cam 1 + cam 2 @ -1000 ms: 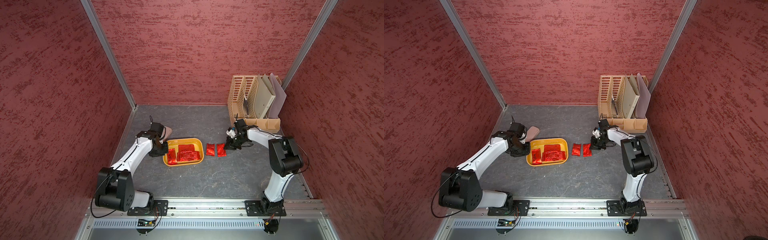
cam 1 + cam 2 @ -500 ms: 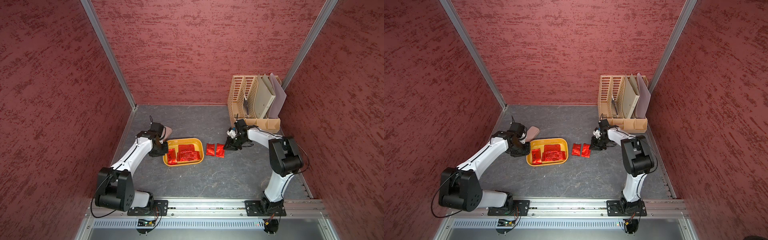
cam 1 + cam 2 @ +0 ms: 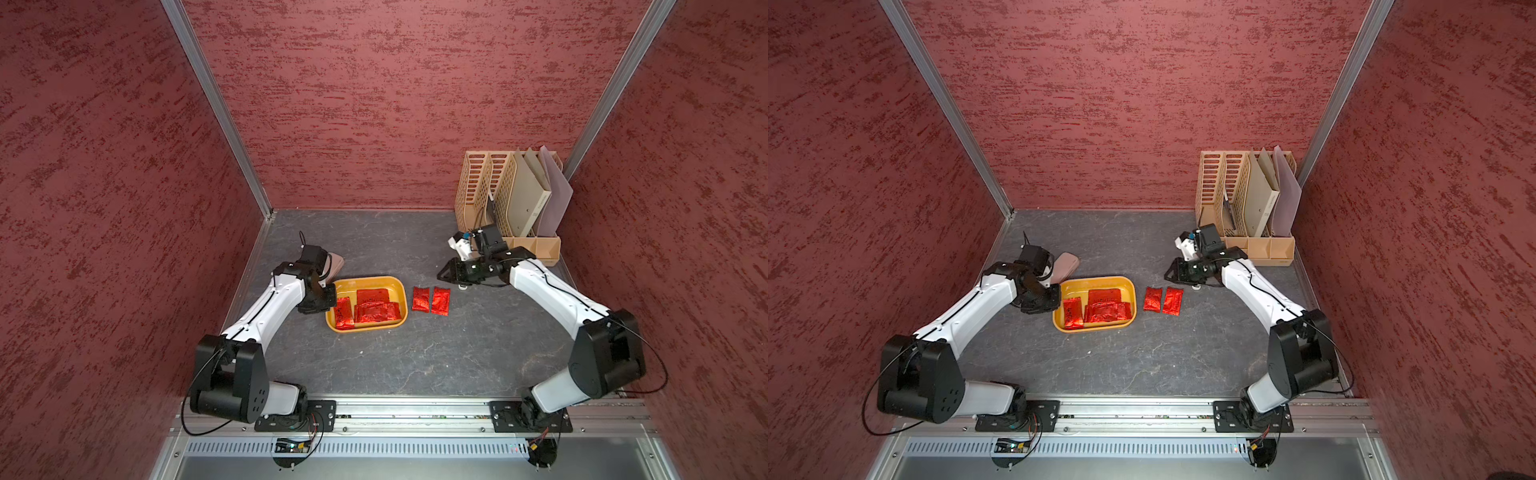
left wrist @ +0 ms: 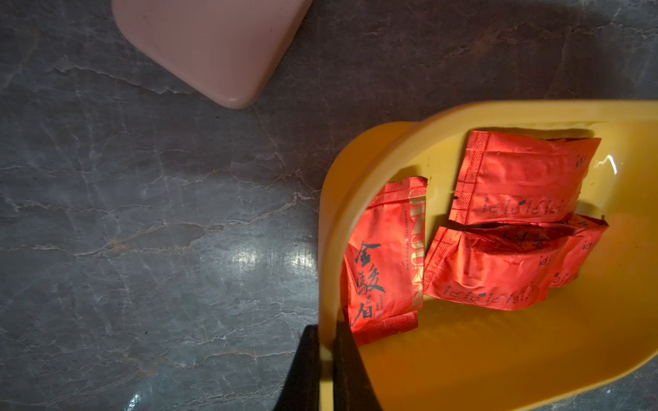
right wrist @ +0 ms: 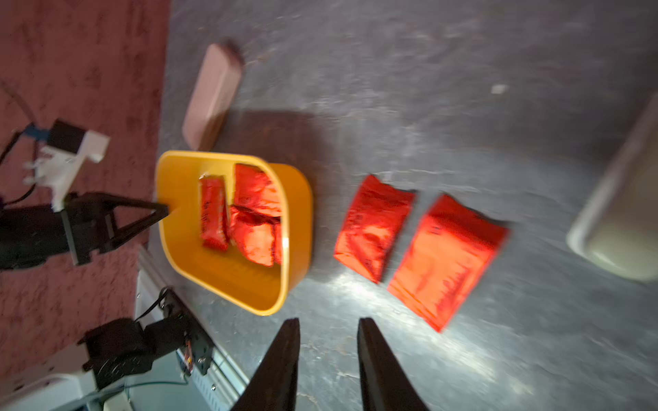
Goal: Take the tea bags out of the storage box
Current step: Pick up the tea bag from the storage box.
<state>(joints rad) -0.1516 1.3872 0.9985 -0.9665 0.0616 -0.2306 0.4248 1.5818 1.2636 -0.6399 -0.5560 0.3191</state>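
Observation:
The storage box [image 3: 370, 279] [image 3: 1096, 279] is a shallow yellow tray in the middle of the table. Several red foil tea bags [image 3: 376, 312] [image 4: 516, 178] lie inside it, some overlapping. My left gripper [image 4: 325, 329] [image 3: 328, 297] is shut on the box's left wall, one finger inside and one outside. Two more tea bags [image 3: 421, 298] [image 3: 440, 301] [image 5: 445, 256] lie side by side on the table to the right of the box. My right gripper [image 5: 327, 320] [image 3: 441, 274] hangs open just behind them, holding nothing.
A tall beige file organiser [image 3: 511, 199] with folders stands at the back right, close behind my right wrist. A flat pink object [image 3: 334, 264] [image 4: 213, 46] lies on the table behind the box's left end. Red walls enclose three sides.
My right gripper has opened and lifted back from the two tea bags on the table. The left arm and the box have not moved.

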